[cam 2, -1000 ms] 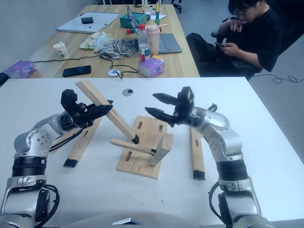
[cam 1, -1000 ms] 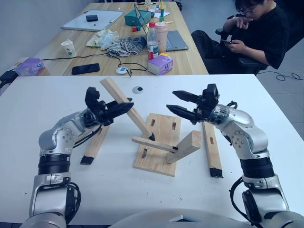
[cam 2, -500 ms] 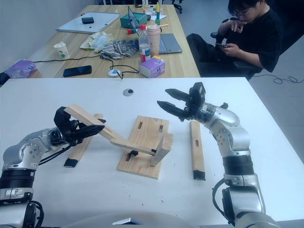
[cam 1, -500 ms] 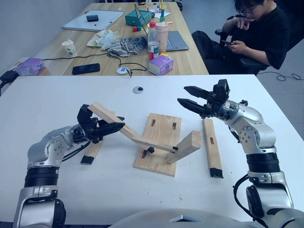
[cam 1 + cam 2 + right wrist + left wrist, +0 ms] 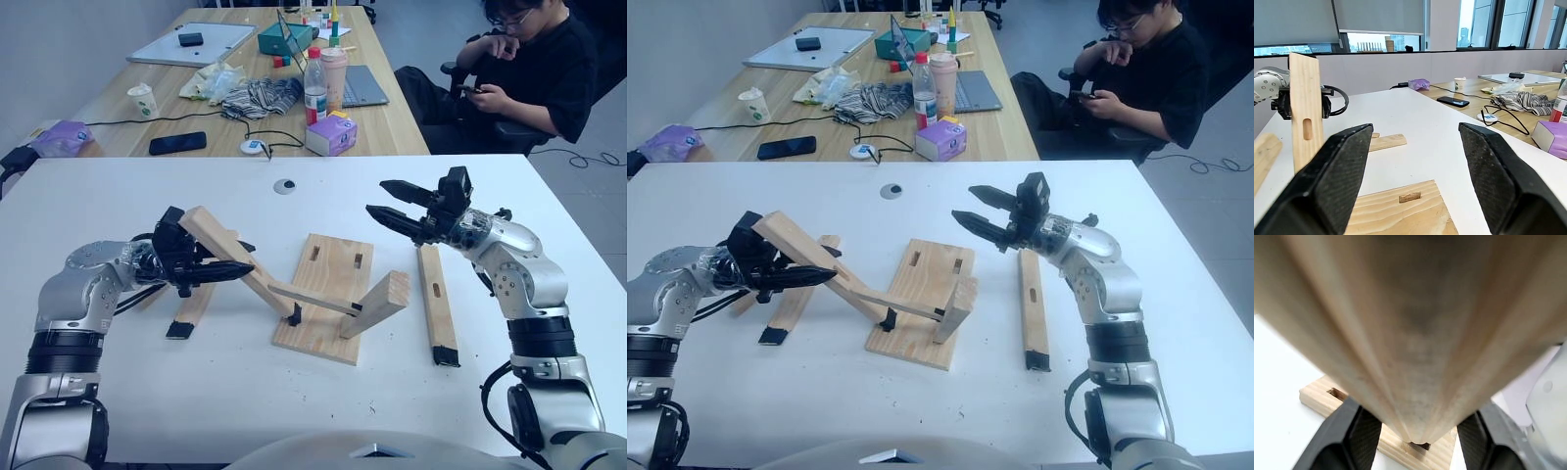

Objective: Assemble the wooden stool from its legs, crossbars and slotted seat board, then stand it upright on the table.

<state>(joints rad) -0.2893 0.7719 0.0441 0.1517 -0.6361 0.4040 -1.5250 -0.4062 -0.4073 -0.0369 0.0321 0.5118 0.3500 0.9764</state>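
Note:
The slotted seat board (image 5: pixel 338 257) lies flat in the middle of the white table. My left gripper (image 5: pixel 231 262) is shut on a wooden leg (image 5: pixel 208 235) that slants down to the board's near left edge. In the left wrist view that leg (image 5: pixel 1415 333) sits between the dark fingers (image 5: pixel 1359 431). A thin crossbar (image 5: pixel 318 300) runs from the leg's foot to a short leg (image 5: pixel 384 302) leaning on the board. My right gripper (image 5: pixel 388 213) hangs open above the table, just right of the board's far end. One more leg (image 5: pixel 437 299) lies right of the board, another (image 5: pixel 199 302) left.
A small black disc (image 5: pixel 284 184) sits on the white table behind the board. Beyond stands a wooden table (image 5: pixel 392 127) with a bottle (image 5: pixel 314 90), a phone (image 5: pixel 177 142), a purple box (image 5: pixel 330 134) and a laptop. The table's front strip has free room.
My left arm has swung the held leg down and leftward, so its foot now rests by the board's near left edge. The right gripper drew back to the right, then held still, open.

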